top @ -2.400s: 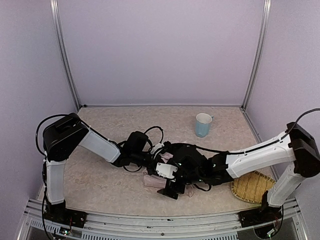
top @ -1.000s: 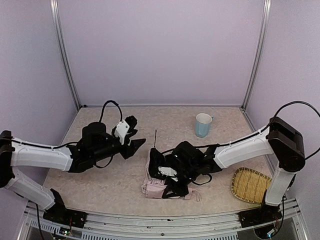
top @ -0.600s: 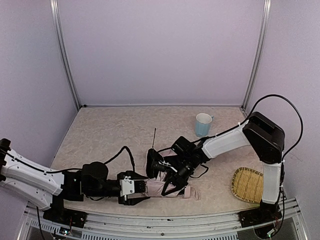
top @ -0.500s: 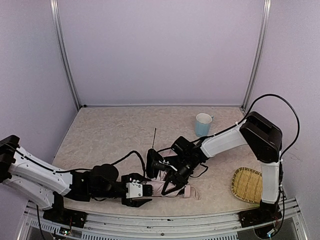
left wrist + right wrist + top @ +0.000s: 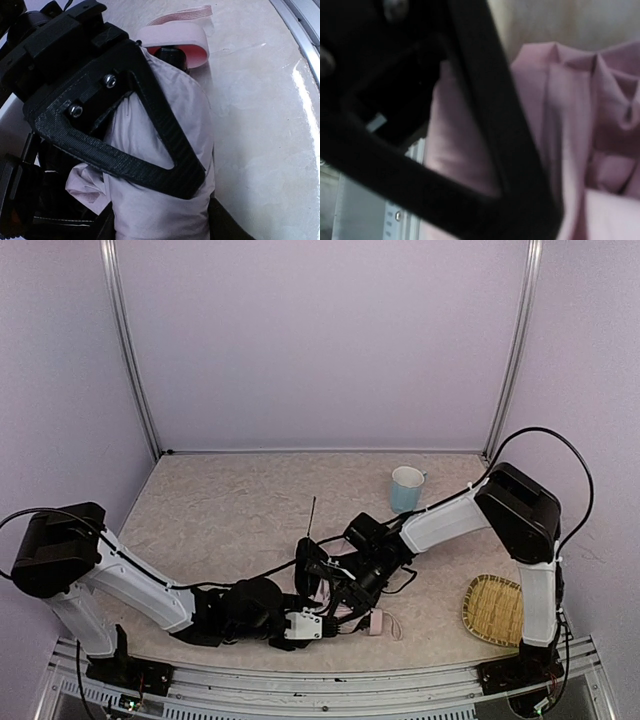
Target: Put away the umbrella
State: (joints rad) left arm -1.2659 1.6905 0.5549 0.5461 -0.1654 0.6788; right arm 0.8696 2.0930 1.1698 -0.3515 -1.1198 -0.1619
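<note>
A light-blue cup (image 5: 406, 489) stands at the far right of the beige marbled worktop (image 5: 220, 510). A woven bamboo tray (image 5: 495, 610) lies at the near right. Both are well apart from the pale pink folding umbrella (image 5: 170, 200), which lies at the near middle. My right hand (image 5: 335, 590) and left hand (image 5: 303, 626) crowd over it and hide most of it from above. It is a creased, bunched bundle. Its small pink handle (image 5: 376, 621) lies on the right. A black triangular finger (image 5: 164, 120) lies across the fabric. My left hand is about half open; I cannot tell how far open my right hand is, or whether either hand grips.
</note>
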